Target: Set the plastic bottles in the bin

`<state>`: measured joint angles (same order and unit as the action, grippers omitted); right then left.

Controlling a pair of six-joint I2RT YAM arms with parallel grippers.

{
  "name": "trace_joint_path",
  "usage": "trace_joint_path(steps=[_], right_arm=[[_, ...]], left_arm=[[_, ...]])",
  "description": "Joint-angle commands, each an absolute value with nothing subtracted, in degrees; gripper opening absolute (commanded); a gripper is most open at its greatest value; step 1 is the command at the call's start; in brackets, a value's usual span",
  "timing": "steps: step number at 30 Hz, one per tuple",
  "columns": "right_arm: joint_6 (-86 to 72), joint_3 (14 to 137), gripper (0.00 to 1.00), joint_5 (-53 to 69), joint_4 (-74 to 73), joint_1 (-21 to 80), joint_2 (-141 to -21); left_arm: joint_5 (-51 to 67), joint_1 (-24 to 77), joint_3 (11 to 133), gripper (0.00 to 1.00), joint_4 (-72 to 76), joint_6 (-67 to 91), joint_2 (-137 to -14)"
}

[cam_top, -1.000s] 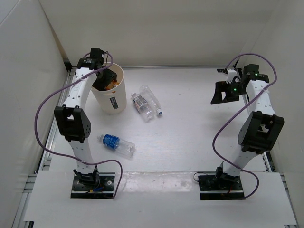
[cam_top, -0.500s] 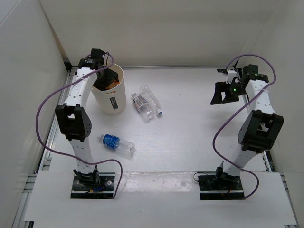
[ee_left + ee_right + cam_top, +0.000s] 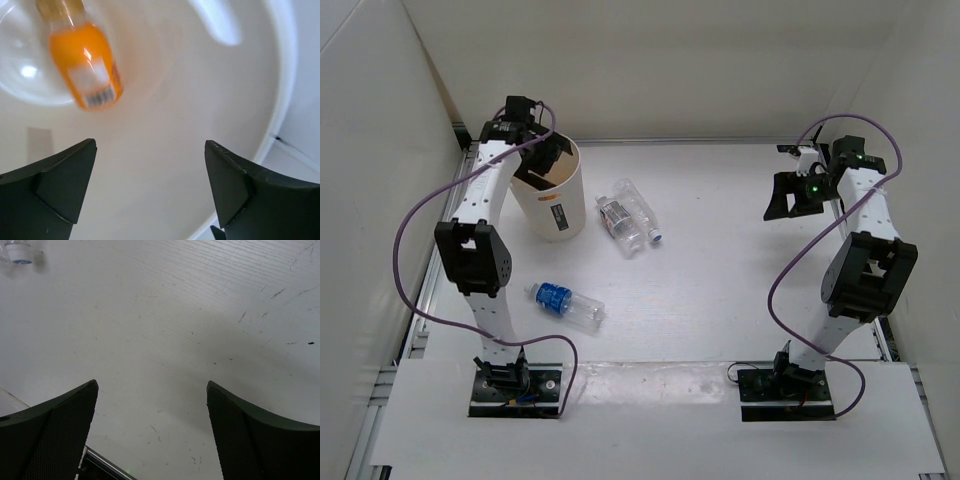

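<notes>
The cream-white bin [image 3: 558,200] stands at the back left. My left gripper [image 3: 542,158] hangs over its mouth, open and empty [image 3: 150,145]. Below it the short orange bottle [image 3: 86,65] is loose inside the bin [image 3: 210,90], blurred, near the bottom. Two clear bottles, only the left one with a label [image 3: 618,224] [image 3: 640,210], lie side by side just right of the bin. A clear bottle with a blue label [image 3: 565,302] lies nearer the front, beside the left arm. My right gripper [image 3: 788,196] is open above bare table at the back right [image 3: 152,384]. A blue-and-white bottle cap [image 3: 20,252] shows far off in its view.
White walls enclose the table on the left, back and right. The left arm's purple cable [image 3: 420,215] loops out toward the left wall. The right arm's cable [image 3: 790,270] hangs over the table's right part.
My left gripper has opened over the bin and let go of the orange bottle, which now drops inside. The right arm has not moved.
</notes>
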<state>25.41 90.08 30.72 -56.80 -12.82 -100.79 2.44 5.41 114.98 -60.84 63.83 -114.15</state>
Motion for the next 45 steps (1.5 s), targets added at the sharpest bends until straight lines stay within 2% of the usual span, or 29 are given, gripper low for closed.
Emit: trace_joint_path(steps=[1,5,9,12,14,17,19,20,22,23,26,29,32,40,45], right_arm=[[24.87,92.64,0.9,32.61,-57.56,-13.36,-101.08],[25.57,93.52,0.9,33.05,-58.01,-13.1,-101.51],[25.93,94.13,0.9,33.23,-58.18,-12.75,-101.43],[26.01,94.65,0.9,32.96,-58.45,-13.01,-101.6],[26.19,94.75,0.9,33.13,-58.36,-13.1,-101.51],[25.58,94.92,0.9,31.83,-57.66,-12.92,-101.16],[24.0,94.83,0.9,26.83,-56.17,-12.48,-101.16],[23.39,95.01,0.9,25.68,-55.21,-12.22,-101.16],[22.68,95.27,0.9,23.75,-53.53,-12.39,-100.9],[21.46,95.45,0.9,23.03,-51.52,-12.48,-100.81],[17.06,97.55,0.9,18.11,-49.04,-12.48,-100.64],[16.96,100.09,0.9,20.47,-51.14,-12.13,-100.11],[18.54,100.55,0.9,23.01,-55.8,-10.47,-100.28],[19.85,93.43,0.9,27.34,-60.2,-9.06,-98.18],[21.27,92.11,0.9,25.49,-59.94,-8.52,-97.39]], left_arm=[[3.08,4.66,118.21,1.0,-56.35,63.11,-108.37],[1.94,4.39,118.39,1.0,-56.51,61.62,-105.56],[0.35,5.35,112.08,1.0,-47.07,54.34,-98.54],[-8.68,6.33,107.5,1.0,-41.68,43.88,-88.28],[-14.3,7.03,99.61,1.0,-33.54,35.11,-81.85],[-15.21,7.29,86.07,1.0,-19.36,25.87,-67.37],[-14.68,7.21,76.59,1.0,-10.95,22.61,-62.87],[-15.03,7.03,67.33,1.0,-7.77,23.81,-56.75],[-14.69,6.24,61.99,1.0,-7.82,28.54,-52.84],[-14.07,6.15,54.48,1.0,-8.52,28.39,-47.25],[-13.97,7.38,45.67,1.0,-15.35,35.73,-41.5],[-12.22,7.73,38.43,1.0,-17.13,46.18,-36.48],[-11.08,7.82,35.51,1.0,-22.31,53.07,-34.81],[-11.52,8.26,33.23,1.0,-40.94,73.11,-43.14],[-7.65,8.17,29.62,1.0,-39.03,81.2,-44.82]])
